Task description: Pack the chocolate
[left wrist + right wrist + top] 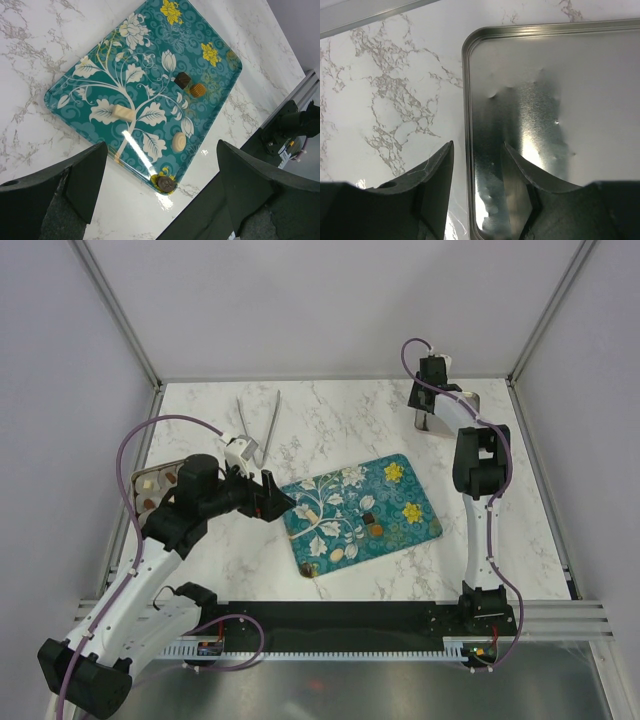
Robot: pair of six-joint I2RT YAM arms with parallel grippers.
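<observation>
A: Where to look for the chocolate?

B: On the teal tray [410,530], mid-table. Five loose pieces: dark square bonbon [182,79] just beside caramel bonbon [198,90] around the middle, cream bar [123,112] further left, cream oval [178,141] nearer, and dark round bonbon [166,184] right on the tray's near rim.

A: And the left gripper [161,165]?

B: Hanging above the tray's near left edge. Fingers [75,185] spread wide, nothing between them.

A: Right gripper [477,165]?

B: Far right, low over a bare metal lid [560,100]. Fingers a little apart, straddling its rim. No clamping to be seen.

A: Destination?

B: Probably the metal box [150,483] at the left, half hidden under the left arm. Brown and pale pieces inside, too small to name.

A: Risks from here?

B: Only a judgement. Dark round bonbon first: perched on a sloping rim, easy to roll off onto the marble table [330,420] with one nudge from a descending finger. Glossy tray too, so sliding instead of gripping if closed off-centre. Dark square and caramel so close together that a wide approach could catch both or knock one aside. Squeezing too hard would mean dents and smears.

A: Anything on the right side?

B: Closing on that thin rim could mean tipping or scraping the lid. Tongs [258,425] lying at the back, left of centre, just behind the left gripper and well apart from the right one.
</observation>
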